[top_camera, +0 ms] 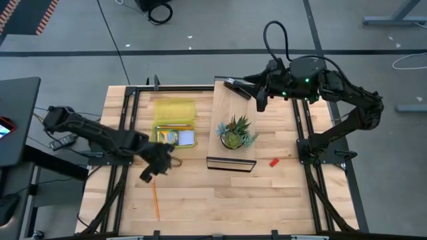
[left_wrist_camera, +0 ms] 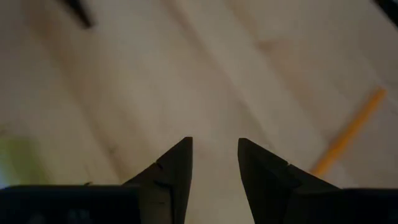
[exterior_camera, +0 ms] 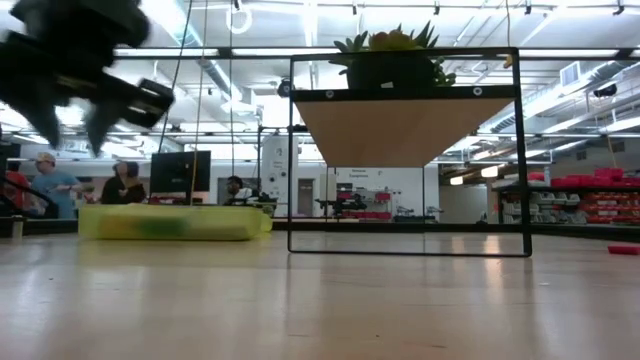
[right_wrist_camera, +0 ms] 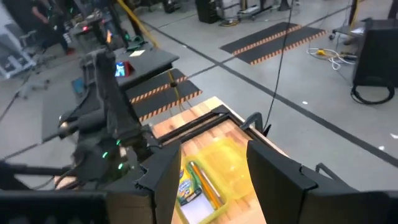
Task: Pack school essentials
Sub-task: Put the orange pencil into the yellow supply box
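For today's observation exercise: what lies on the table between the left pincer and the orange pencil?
Nothing: in the high view only bare wood separates the left pincer from the orange pencil; the left wrist view agrees.

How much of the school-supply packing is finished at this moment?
Done: the crayon box and pale pad lie in the yellow case. In hand: nothing; the left gripper hovers open above the orange pencil. Left: that pencil and the red block. The right gripper waits open, raised.
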